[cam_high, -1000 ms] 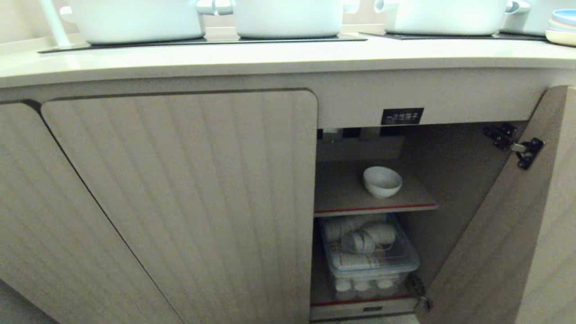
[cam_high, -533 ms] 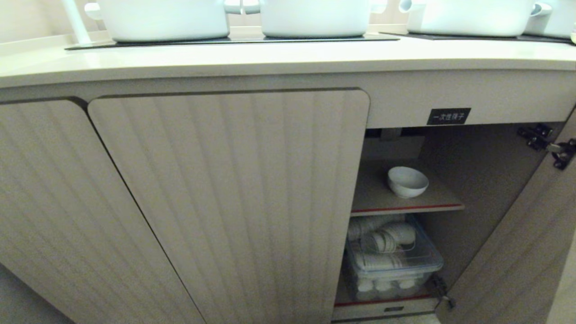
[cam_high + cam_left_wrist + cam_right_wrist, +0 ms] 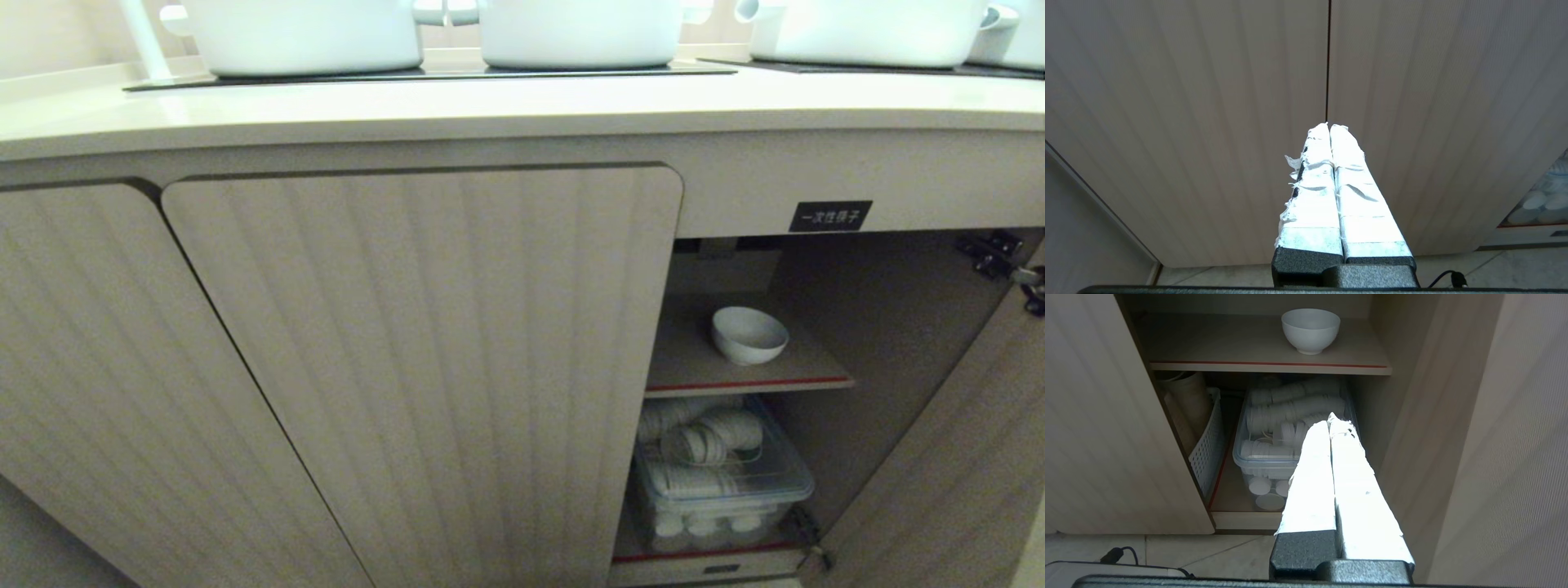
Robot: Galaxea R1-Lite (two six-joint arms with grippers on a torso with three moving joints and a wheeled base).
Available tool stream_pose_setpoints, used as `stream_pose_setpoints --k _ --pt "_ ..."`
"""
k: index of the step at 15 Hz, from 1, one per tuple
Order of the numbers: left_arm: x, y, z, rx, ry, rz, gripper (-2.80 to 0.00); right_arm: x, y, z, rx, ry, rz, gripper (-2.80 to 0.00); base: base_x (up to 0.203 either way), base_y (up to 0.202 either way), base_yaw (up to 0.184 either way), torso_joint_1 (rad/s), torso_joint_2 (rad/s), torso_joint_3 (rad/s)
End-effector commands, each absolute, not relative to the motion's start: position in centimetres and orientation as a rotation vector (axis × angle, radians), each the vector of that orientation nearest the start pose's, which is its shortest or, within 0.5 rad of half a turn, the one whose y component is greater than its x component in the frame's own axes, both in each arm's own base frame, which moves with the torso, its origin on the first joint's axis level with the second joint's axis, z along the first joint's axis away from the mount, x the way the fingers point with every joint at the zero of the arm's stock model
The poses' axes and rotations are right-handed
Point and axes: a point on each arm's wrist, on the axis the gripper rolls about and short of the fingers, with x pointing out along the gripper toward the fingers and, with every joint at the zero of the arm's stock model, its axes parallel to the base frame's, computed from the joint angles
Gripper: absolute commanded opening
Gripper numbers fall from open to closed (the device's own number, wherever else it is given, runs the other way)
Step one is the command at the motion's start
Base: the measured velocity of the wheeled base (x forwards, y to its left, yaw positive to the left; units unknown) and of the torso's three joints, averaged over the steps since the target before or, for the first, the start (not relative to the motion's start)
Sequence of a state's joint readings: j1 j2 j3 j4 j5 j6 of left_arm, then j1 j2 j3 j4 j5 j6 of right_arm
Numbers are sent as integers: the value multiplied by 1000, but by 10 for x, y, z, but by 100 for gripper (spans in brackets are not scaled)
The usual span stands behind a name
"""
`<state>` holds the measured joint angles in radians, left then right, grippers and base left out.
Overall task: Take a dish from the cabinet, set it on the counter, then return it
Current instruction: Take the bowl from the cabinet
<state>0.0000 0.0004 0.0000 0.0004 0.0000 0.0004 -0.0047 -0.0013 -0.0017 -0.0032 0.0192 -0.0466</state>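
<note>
1. My right gripper [image 3: 1329, 421] and left gripper [image 3: 1328, 126] are both pressed together, empty.
2. The dish [image 3: 749, 335] sits on the cabinet shelf [image 3: 694, 367], at my two o'clock.
3. Risk: reaching in, I may clip the shelf edge or tip the glossy dish.

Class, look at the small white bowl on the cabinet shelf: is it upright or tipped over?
Upright: the bowl rests on its foot on the shelf, rim level and mouth facing up.
</note>
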Motion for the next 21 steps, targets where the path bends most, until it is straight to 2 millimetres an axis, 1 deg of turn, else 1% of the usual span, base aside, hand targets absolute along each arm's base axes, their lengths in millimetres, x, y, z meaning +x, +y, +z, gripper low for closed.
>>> stream_pose_setpoints --k 1,21 --pt "-23 0 75 0 0 0 -280 -23 1 76 -48 -4 15 -280 0 0 0 0 0 0" --pt "-23 0 75 0 0 0 -280 -23 1 76 -51 -5 15 -280 0 0 0 0 0 0"
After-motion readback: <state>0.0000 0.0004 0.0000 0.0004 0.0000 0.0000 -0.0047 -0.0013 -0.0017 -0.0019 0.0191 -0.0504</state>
